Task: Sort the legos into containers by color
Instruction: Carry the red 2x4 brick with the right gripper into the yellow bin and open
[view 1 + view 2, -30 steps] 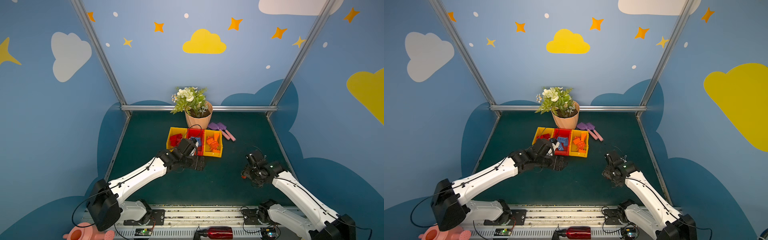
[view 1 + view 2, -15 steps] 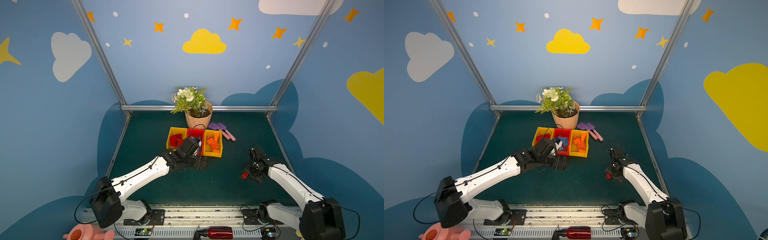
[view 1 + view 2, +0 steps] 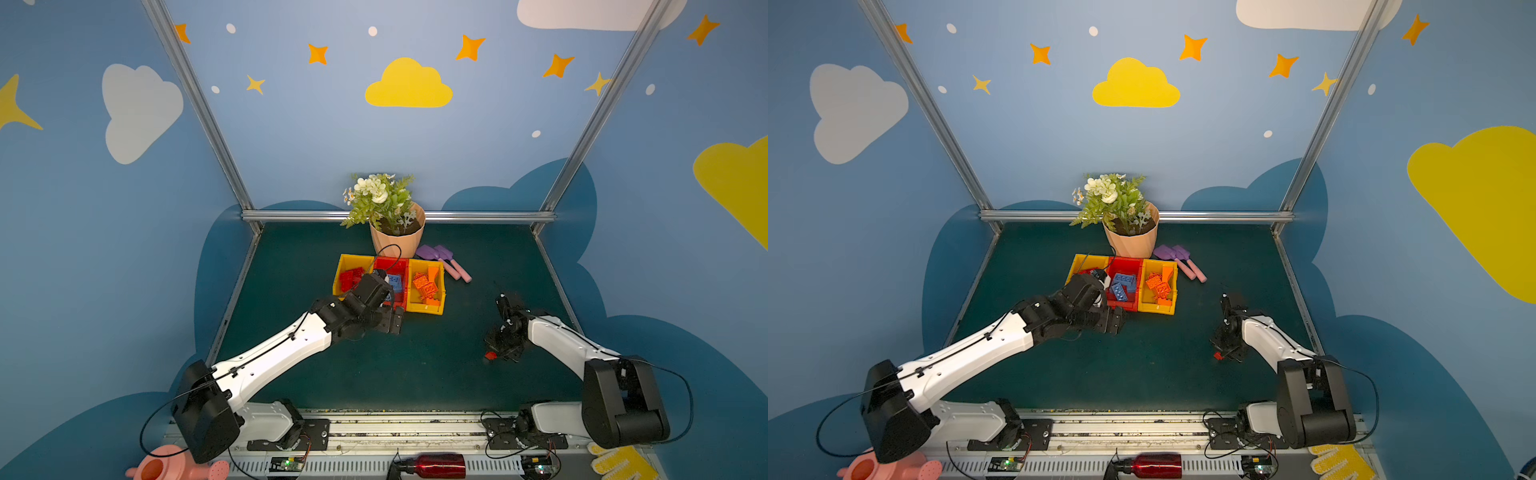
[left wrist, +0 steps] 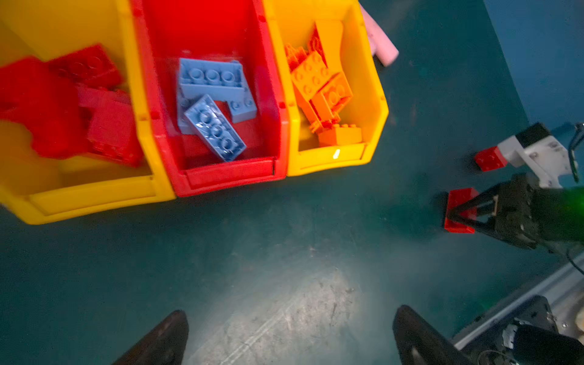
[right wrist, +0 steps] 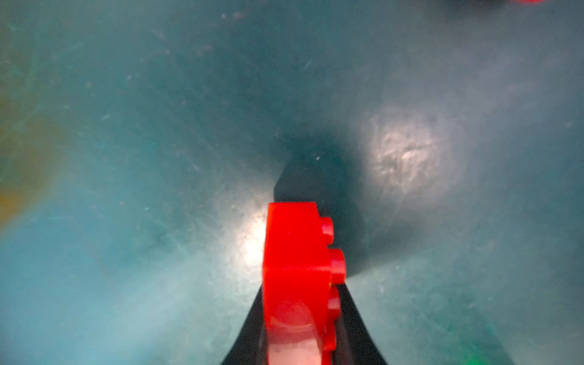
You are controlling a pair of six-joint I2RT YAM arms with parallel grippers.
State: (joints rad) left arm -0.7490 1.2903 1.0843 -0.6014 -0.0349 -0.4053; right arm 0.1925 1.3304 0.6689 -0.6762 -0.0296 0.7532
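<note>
Pinching a red brick (image 5: 297, 252) shut in my right gripper (image 4: 455, 215), low at the right of both top views, I have it by one end only. Its long axis runs up the right wrist frame, out past my fingertips, with the studs facing frame-right. Studs under one pad mean poor contact, so it could pivot or slip on the carry. Further in, my left gripper (image 4: 289, 335) hangs wide and empty before the red bin (image 4: 227, 177), likely in my path. Beyond, at the upper left of the left wrist frame, the yellow bin (image 4: 94, 202) of reds is where this belongs.
</note>
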